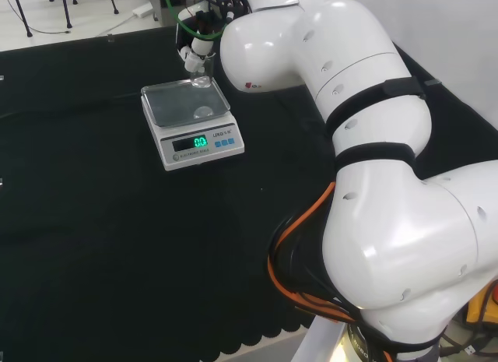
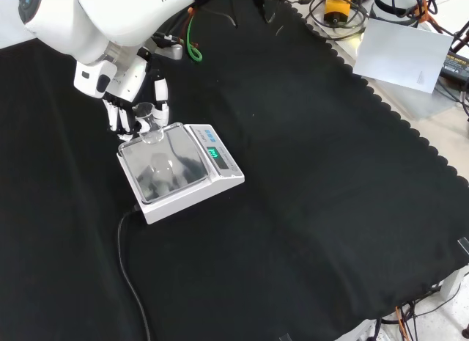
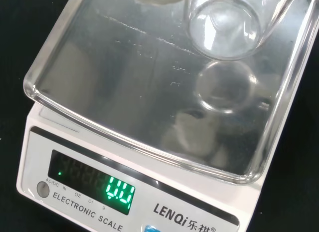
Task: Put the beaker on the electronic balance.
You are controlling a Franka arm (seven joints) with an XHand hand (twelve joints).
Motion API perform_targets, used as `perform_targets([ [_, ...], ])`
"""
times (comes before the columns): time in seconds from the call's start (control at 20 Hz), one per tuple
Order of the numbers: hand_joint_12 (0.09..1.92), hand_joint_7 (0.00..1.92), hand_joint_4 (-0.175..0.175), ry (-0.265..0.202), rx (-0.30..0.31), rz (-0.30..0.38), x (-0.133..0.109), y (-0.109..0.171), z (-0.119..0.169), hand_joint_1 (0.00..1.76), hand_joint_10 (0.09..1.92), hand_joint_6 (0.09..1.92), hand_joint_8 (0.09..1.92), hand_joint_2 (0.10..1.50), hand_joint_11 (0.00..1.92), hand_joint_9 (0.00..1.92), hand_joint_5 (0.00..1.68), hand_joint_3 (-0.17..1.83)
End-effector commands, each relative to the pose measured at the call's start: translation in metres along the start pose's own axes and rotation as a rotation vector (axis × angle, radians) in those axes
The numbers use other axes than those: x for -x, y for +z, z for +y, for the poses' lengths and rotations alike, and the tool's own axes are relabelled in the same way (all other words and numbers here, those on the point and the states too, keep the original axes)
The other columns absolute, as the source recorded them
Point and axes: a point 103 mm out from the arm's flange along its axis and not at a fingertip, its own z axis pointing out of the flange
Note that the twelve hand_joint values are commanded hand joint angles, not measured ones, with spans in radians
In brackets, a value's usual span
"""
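My hand [image 2: 135,110] is curled round the beaker [image 2: 149,125], grasping it upright over the far edge of the balance pan [image 2: 165,165] in the front view, top right corner in the head view. The wrist view shows the beaker's base above its own reflection in the steel, so I judge it isn't down yet. The balance [image 1: 193,122] display is lit green. I'm holding it level so the base lands flat; it needs to come further in from the rim before lowering.
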Motion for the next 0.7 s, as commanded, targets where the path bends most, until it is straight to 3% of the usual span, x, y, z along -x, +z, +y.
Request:
perform_targets([
  [0.05,1.06,0.64,-0.175,-0.088,-0.086,0.031,-0.0227,0.0353,0.0302,1.36,1.34,1.33,1.22,1.20,0.96,0.77,0.75,0.00],
  [0.7,1.06,0.64,-0.175,-0.090,-0.083,0.018,-0.0257,0.0340,0.0290,1.36,1.34,1.33,1.21,1.20,0.96,0.77,0.75,0.00],
])
